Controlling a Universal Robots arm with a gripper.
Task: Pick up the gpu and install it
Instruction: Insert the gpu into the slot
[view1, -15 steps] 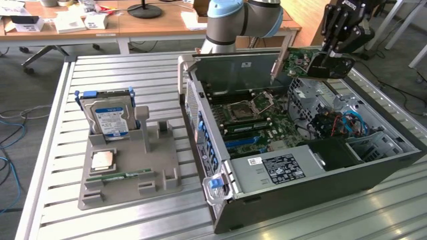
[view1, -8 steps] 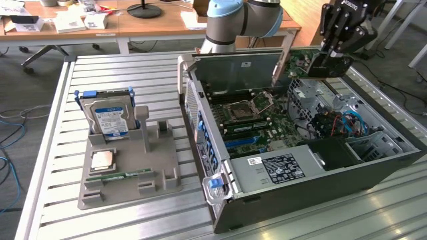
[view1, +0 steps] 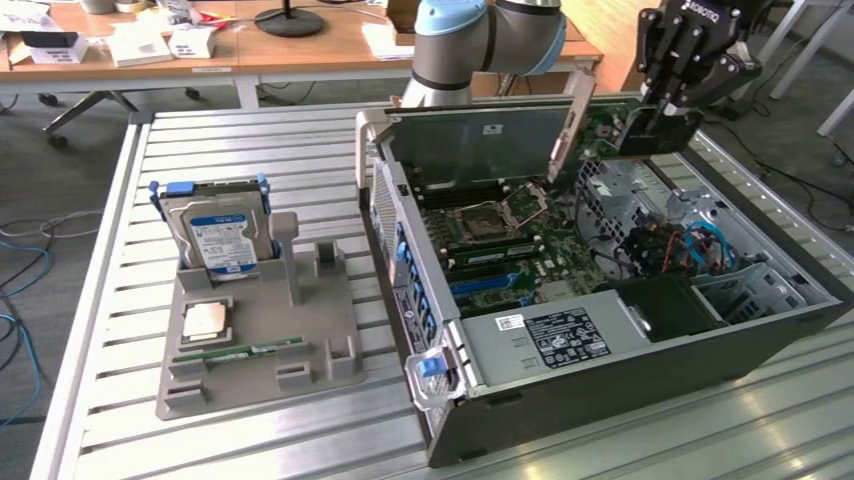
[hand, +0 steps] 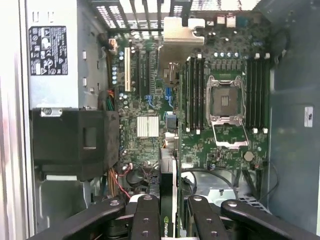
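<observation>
High at the upper right, above the open computer case (view1: 601, 400), the hand (view1: 667, 100) grips the gpu (view1: 614, 122) firmly.

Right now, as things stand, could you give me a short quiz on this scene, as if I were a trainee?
1. True or false: the fingers grip the gpu above the open computer case.
2. What stands upright in the grey holder? A) a RAM stick B) the hard drive C) a fan
3. Short answer: is the gpu seated on the motherboard yet?
Key: 1 true; 2 B; 3 no, it is held above the case.
</observation>
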